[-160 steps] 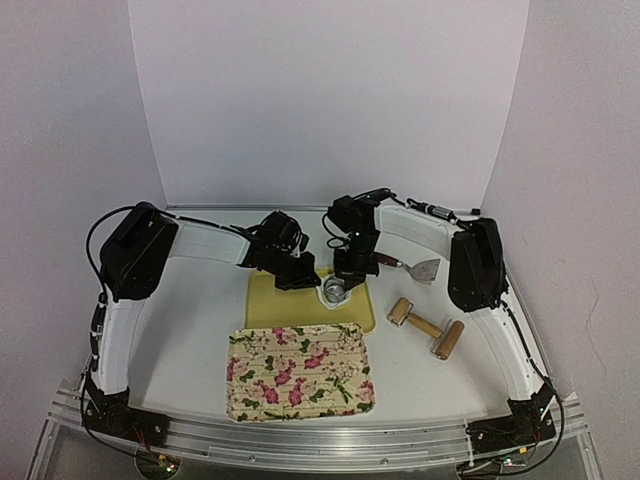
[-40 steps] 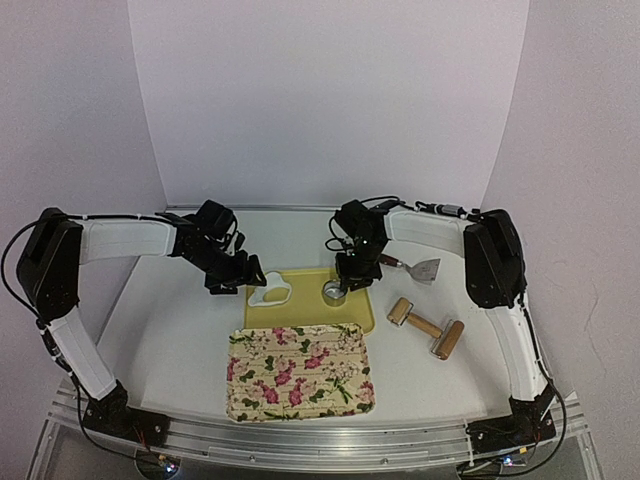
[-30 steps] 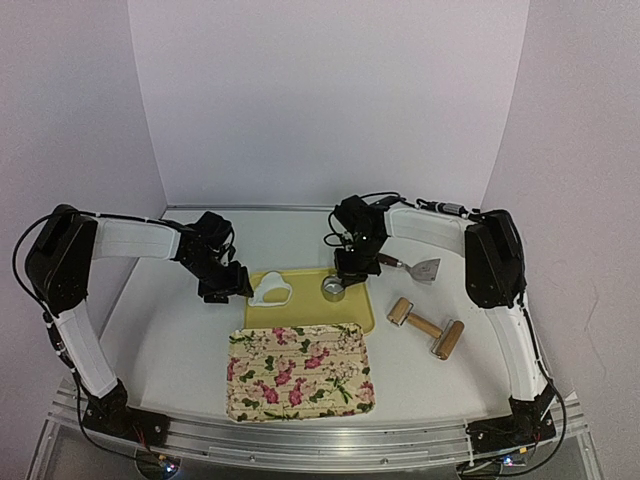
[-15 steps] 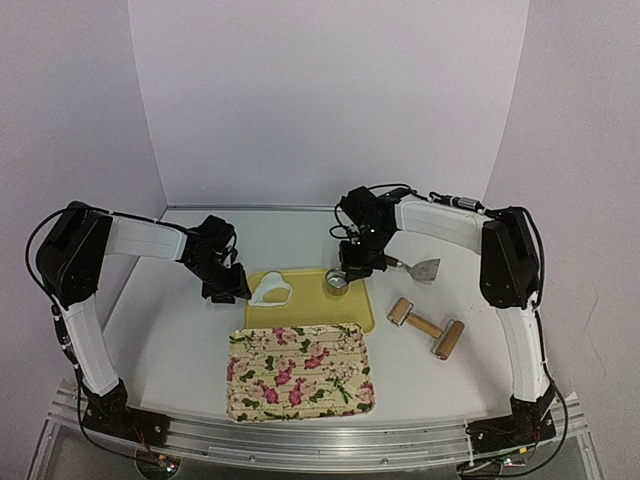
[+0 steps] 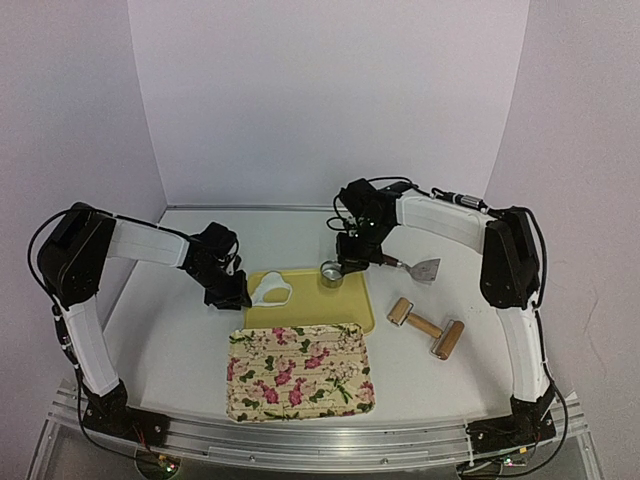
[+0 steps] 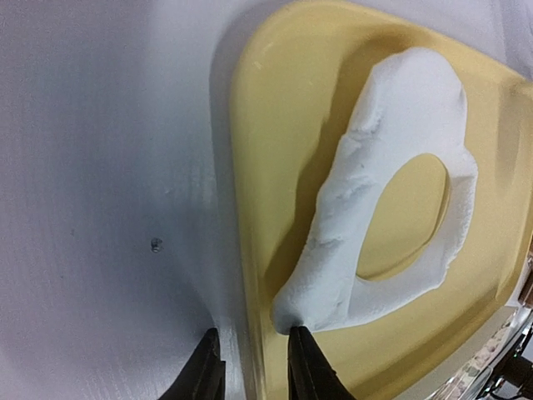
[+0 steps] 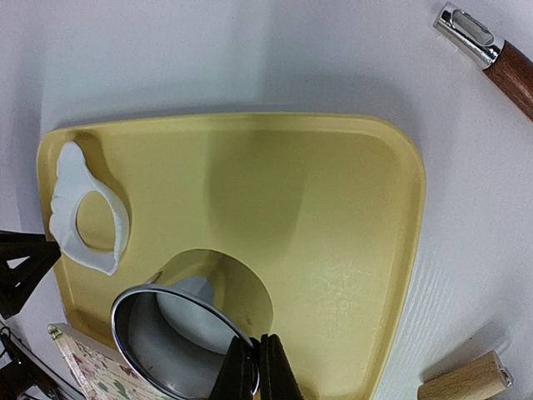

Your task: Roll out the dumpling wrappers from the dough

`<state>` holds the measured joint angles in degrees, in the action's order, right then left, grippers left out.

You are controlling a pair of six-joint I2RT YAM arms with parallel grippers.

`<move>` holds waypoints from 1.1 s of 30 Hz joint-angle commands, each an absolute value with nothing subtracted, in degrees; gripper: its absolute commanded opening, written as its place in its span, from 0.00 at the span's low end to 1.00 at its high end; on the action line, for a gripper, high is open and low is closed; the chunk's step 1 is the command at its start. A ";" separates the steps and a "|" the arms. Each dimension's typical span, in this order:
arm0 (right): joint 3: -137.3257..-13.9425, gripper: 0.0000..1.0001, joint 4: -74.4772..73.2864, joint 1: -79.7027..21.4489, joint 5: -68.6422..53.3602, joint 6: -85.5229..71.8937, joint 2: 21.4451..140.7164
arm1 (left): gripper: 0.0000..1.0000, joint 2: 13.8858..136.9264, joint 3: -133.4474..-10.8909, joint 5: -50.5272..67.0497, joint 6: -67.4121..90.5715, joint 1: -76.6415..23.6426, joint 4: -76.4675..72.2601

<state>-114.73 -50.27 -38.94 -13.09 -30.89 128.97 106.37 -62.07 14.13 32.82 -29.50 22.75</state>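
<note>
A yellow board [image 5: 345, 305] lies mid-table. The irregular white leftover sheet with a hole [image 5: 272, 291] lies at the board's left end, and it also shows in the left wrist view [image 6: 391, 183]. My left gripper [image 5: 238, 296] is open and low, its fingers straddling the board's left rim [image 6: 250, 275], one fingertip [image 6: 301, 354] touching the sheet's corner. My right gripper [image 7: 256, 350] is shut on the rim of the metal ring cutter [image 7: 133, 312] and holds it [image 5: 331, 271] above the board's back edge. A round white dumpling wrapper [image 7: 190, 315] shows inside the ring; I cannot tell if it is stuck there.
A floral tray [image 5: 300, 370] sits in front of the board. A wooden rolling pin [image 5: 425, 326] lies right of the board, and a metal scraper [image 5: 424, 269] behind it. White walls close off the back and both sides.
The left arm has swung left, leaving the holed sheet at the board's left end, then drawn in to the rim. The right gripper has lifted the cutter up and back.
</note>
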 commanded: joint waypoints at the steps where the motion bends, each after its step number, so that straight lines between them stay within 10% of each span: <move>1: -116.93 0.00 -51.28 -40.22 -10.35 -29.73 129.48 | 0.21 108.47 -60.64 14.83 32.76 -31.39 24.49; 7: -116.11 0.00 -51.57 -41.71 -7.86 -29.52 129.92 | 0.00 110.04 -61.70 12.12 34.72 -31.90 25.44; 33: -114.12 0.00 -49.83 -42.10 -7.22 -29.31 131.33 | 0.10 113.29 -74.11 5.64 24.83 -25.32 23.59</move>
